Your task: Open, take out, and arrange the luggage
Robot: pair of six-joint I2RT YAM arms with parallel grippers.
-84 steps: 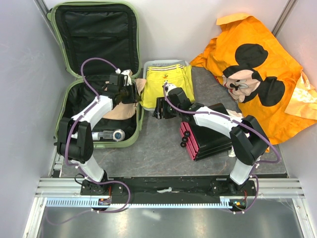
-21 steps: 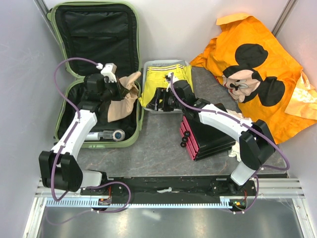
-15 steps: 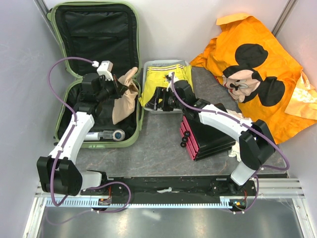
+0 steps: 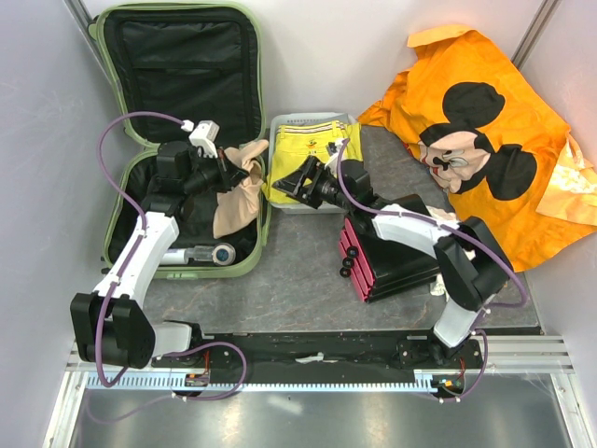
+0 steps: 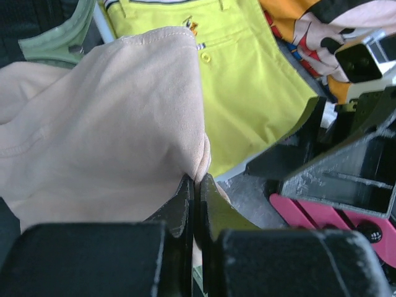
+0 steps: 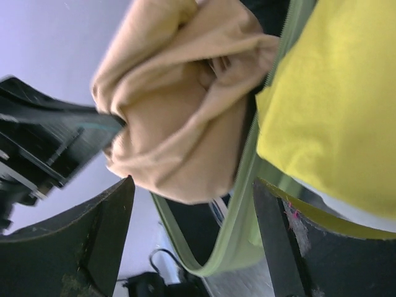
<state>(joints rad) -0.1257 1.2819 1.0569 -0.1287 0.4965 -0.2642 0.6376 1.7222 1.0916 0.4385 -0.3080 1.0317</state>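
We see a grey, stone-patterned tabletop (image 4: 298,271) carrying four things. At its left lies a large pale green hard-shell suitcase (image 4: 224,271), open, with a white plastic mesh basket (image 4: 308,119) just beside its right rim. A black box with pink drawers (image 4: 392,266) sits nearer the arms' bases, and a crumpled orange cartoon-mouse cloth (image 4: 541,131) covers the far right corner.

The left arm (image 4: 140,257) reaches forward, jaws pinched shut, while the right arm (image 4: 410,227) stretches toward it, jaws spread wide.

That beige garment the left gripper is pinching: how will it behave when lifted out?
Probably floppy: the beige garment droops in folds from the left gripper's pinch. Likely light, since one small pinch holds it up. It may drag across the suitcase rim.
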